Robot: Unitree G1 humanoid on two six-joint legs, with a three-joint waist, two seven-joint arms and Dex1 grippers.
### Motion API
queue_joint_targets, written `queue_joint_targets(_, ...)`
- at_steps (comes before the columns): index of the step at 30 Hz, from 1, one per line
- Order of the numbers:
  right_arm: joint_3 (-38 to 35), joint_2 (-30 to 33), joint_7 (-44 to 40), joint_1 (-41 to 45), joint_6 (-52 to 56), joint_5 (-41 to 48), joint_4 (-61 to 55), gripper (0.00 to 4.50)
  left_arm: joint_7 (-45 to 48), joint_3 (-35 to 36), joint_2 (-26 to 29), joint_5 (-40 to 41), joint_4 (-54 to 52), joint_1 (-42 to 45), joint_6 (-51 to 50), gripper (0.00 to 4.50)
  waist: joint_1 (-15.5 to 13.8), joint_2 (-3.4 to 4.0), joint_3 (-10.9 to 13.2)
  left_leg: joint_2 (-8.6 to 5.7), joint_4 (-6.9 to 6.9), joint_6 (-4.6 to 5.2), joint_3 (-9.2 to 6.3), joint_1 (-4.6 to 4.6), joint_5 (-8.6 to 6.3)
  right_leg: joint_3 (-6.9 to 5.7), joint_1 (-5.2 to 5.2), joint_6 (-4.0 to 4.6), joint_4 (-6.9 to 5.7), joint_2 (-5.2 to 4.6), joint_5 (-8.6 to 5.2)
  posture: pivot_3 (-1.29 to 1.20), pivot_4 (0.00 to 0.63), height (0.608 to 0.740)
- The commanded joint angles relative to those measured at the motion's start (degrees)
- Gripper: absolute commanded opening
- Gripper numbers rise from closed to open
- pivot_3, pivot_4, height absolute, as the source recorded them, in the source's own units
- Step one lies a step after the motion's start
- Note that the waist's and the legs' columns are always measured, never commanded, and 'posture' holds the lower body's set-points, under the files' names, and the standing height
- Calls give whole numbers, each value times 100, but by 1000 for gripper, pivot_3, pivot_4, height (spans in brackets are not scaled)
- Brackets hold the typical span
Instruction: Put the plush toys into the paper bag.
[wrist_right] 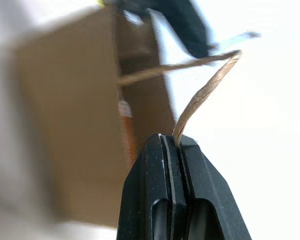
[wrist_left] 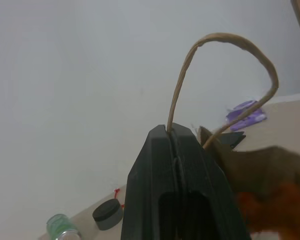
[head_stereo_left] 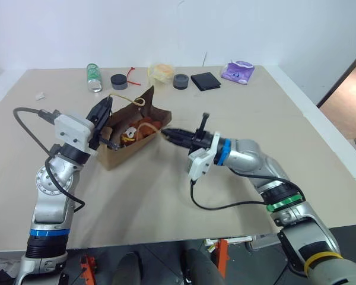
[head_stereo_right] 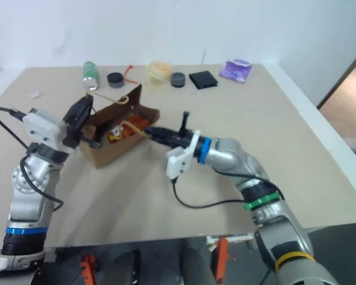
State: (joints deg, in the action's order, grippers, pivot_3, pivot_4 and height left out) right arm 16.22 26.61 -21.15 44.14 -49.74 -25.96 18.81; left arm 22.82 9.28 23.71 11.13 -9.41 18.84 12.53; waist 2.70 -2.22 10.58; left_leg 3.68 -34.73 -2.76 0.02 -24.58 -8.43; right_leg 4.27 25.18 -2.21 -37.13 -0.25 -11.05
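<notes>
The brown paper bag [head_stereo_left: 121, 151] lies on the table with its mouth held apart. Inside it I see the plush toys: a yellow-and-white patch [head_stereo_left: 129, 132] and orange-brown fur [head_stereo_left: 150, 124], both mostly hidden by the bag's walls. My left gripper [head_stereo_left: 108, 102] is shut on one twine handle [wrist_left: 225, 50] at the bag's left side and tilts upward. My right gripper [head_stereo_left: 164, 133] points left at the bag's right edge, shut on the other twine handle [wrist_right: 205, 92].
Along the table's far edge stand a green bottle [head_stereo_left: 94, 77], two black discs [head_stereo_left: 118, 81] [head_stereo_left: 180, 81], a clear bag of yellowish contents [head_stereo_left: 161, 72], a black wallet [head_stereo_left: 205, 81] and a purple packet [head_stereo_left: 238, 72]. A white scrap [head_stereo_left: 40, 95] lies far left.
</notes>
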Motion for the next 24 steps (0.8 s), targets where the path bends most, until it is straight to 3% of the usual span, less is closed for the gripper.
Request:
queue_joint_targets(1,-262,-29,306,309,-8,137,-6,75,-68,157,8,208,-257,65,-186,0,3,0,0,0,1,0,0,0,0,1,1,0,0,0,0,0,150,740)
queue_joint_targets(10,-370,-256,611,517,161,360,44,75,-298,312,-86,300,-306,6,-511,0,6,0,0,-1,2,1,1,0,1,4,0,-1,0,-1,2,0,150,740)
queue_joint_targets(20,-163,-332,-21,421,734,843,94,75,-424,405,-77,376,-131,147,-1004,0,4,0,0,-1,3,2,0,0,1,4,-2,0,0,0,2,0,150,740)
queue_joint_targets(22,-98,-299,-155,354,769,845,89,731,-341,305,-101,356,-142,84,-1045,0,4,0,0,-1,4,2,0,1,1,4,-2,0,0,1,2,0,150,740)
queue_joint_targets(23,-101,-300,-200,335,797,875,66,1042,-310,276,-118,361,-150,71,-1060,261,4,0,0,-1,4,2,0,2,1,4,-2,0,0,1,2,0,150,740)
queue_joint_targets(24,-108,-301,-224,326,816,892,42,1042,-274,249,-128,384,-166,60,-1090,261,4,0,0,-1,4,2,0,2,1,4,-2,0,0,1,2,0,150,740)
